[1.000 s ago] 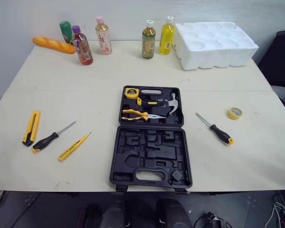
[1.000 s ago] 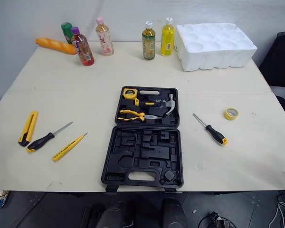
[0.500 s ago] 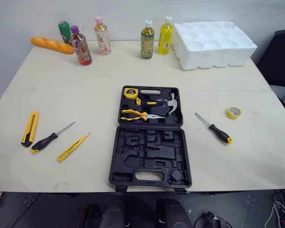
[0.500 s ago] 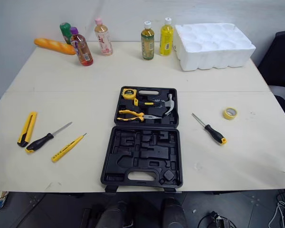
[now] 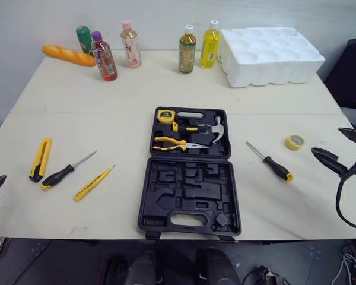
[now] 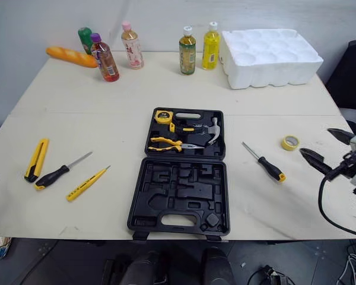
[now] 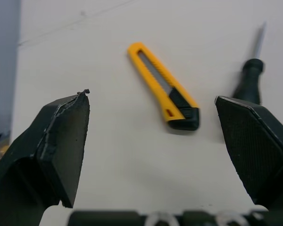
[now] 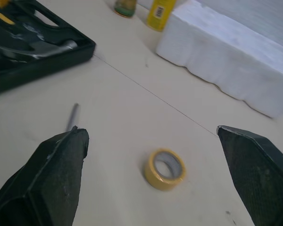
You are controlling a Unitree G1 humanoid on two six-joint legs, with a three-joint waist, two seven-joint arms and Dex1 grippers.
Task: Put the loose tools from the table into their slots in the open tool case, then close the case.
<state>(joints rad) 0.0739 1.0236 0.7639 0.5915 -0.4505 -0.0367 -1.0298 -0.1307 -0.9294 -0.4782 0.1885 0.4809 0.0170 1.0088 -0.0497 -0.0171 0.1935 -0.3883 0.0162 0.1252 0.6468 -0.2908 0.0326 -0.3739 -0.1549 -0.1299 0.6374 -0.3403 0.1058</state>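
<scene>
Lying open on the desk [image 5: 107, 107]: black tool case [image 5: 188, 199]. Its far half holds a tape measure [image 5: 164, 116], hammer [image 5: 215, 127] and long-nose pliers [image 5: 172, 143]. The near half shows empty moulded slots.

Loose, left of the case and well apart from it:
- yellow utility knife [image 5: 40, 158], farthest out
- black-handled screwdriver [image 5: 65, 171], just beside the knife
- yellow tester screwdriver [image 5: 94, 183], nearest the case

Loose, right of the case:
- black-and-yellow screwdriver [image 5: 270, 162], near the case
- yellow tape roll [image 5: 294, 141], farther out

Handling, as judged:
- All items are likely light.
- Both handled screwdrivers are stiff. Take them across the thick handle, since the thin shafts look slick and liable to roll.
- The knife is flat, hard plastic. Pinch it across its narrow width at mid-body.
- The tester is slim and lies low on the desk, so it leaves little to catch. Close on its middle.
- The tape roll is a slightly yielding ring lying flat. Grip it across the outer rim.

Left claw [image 7: 153, 96]: out beyond the knife on the case's left. Its fingers are spread wide with nothing held and nothing touched, and the knife lies ahead between them.

Right claw [image 6: 314, 140]: out beyond the tape roll on the case's right. Its fingers are spread wide and empty, and it hangs clear of the desk items
</scene>
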